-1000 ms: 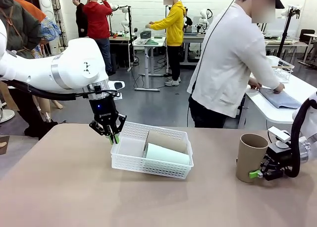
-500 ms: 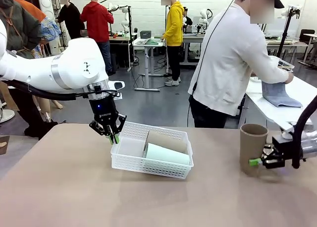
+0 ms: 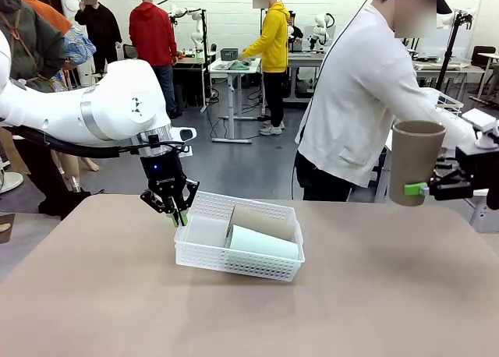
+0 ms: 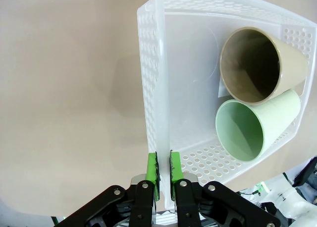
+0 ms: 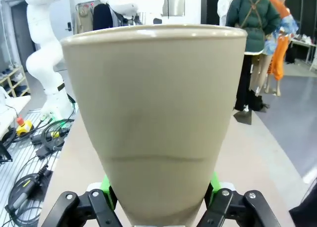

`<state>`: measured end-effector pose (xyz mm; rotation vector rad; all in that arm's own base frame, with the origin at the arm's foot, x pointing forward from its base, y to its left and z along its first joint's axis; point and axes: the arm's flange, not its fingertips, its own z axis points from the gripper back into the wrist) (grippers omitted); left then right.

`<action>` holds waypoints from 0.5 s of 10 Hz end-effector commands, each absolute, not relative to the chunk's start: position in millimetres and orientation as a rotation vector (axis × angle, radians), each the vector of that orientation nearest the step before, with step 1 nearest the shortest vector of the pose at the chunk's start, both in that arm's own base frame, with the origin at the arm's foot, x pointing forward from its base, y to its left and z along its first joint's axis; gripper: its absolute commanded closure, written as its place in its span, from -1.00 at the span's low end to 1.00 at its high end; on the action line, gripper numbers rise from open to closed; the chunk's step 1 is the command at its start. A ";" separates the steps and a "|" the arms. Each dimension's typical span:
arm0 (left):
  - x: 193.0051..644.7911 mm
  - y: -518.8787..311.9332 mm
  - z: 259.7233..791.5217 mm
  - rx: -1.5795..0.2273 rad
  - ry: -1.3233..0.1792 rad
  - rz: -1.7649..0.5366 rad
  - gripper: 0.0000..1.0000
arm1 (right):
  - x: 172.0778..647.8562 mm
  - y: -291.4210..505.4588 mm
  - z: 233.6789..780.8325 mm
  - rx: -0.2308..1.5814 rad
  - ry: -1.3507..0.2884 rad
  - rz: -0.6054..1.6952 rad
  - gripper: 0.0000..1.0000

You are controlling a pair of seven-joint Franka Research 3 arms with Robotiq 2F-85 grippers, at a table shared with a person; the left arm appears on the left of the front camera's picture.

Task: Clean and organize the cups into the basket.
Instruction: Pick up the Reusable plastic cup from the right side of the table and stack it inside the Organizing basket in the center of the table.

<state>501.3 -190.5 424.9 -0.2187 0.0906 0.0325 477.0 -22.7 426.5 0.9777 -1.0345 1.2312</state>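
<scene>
On the tan table the white basket sits mid-table, its ten o'clock rim clenched by the left gripper. A brown cup and a mint cup lie inside. Off at three o'clock, held clear of the table, a third brown cup is clasped near its base by the right gripper. I'd say this cup is the one being loaded. The next move needs a swing toward nine o'clock, then laying it in the free space.

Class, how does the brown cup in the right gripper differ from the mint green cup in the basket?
The brown cup is matte brown, the mint green cup pale green. The brown cup stands upright, clamped in the right gripper; the mint green cup lies on its side in the basket. Both are handleless tapered tumblers.
</scene>
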 end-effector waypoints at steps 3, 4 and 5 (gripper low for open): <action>500.8 -191.6 425.8 -0.220 0.080 0.036 1.00 | 477.0 -22.7 426.5 0.978 -1.035 1.231 0.60; 500.8 -191.6 425.8 -0.220 0.080 0.036 1.00 | 477.0 -22.7 426.5 0.978 -1.035 1.231 0.60; 500.8 -191.6 425.8 -0.220 0.080 0.036 1.00 | 477.0 -22.7 426.5 0.978 -1.035 1.231 0.60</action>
